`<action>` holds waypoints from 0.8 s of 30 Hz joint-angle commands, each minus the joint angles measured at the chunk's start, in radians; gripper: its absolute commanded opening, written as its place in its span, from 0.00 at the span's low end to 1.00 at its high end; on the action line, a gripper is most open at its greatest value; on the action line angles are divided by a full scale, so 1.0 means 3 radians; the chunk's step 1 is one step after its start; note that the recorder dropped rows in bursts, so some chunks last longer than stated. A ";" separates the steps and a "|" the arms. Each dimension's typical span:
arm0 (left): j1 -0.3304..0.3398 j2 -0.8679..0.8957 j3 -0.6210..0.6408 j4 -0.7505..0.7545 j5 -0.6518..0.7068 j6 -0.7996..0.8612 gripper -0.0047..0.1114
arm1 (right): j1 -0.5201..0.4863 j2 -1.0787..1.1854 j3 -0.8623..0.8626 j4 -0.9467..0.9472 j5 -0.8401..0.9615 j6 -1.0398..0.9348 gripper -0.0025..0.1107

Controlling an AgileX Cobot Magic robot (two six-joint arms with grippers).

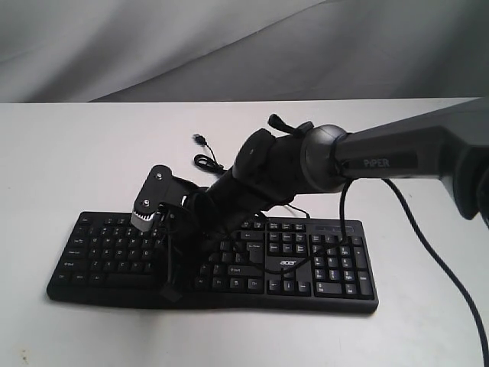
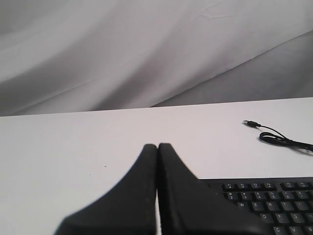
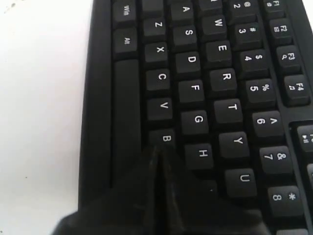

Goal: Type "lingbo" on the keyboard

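The black keyboard [image 1: 328,269] with white legends and an "acer" logo lies along the front of the white table. My right arm reaches across it from the right. Its gripper [image 1: 168,287] points down at the letter keys left of the middle. In the right wrist view this gripper [image 3: 157,149] is shut with nothing held, and its tips rest at the edge of the B key [image 3: 165,138], beside the space bar. In the left wrist view my left gripper [image 2: 157,145] is shut and empty, above bare table just off a back corner of the keyboard [image 2: 274,200].
The keyboard's thin black USB cable [image 1: 203,158] lies coiled on the table behind it, plug loose, and shows too in the left wrist view [image 2: 279,139]. The right arm's own cables hang over the keys. A grey cloth backdrop [image 1: 229,46] stands behind the table.
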 commanded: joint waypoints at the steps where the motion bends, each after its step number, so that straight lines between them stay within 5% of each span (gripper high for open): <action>1: -0.0018 -0.0016 0.0016 0.0001 -0.0021 -0.0007 0.04 | 0.0007 -0.0013 -0.0003 0.0038 -0.0016 -0.0038 0.02; 24: -0.0018 -0.0016 0.0016 0.0001 -0.0021 -0.0007 0.04 | 0.0037 -0.0062 -0.0202 0.0045 -0.0112 -0.0001 0.02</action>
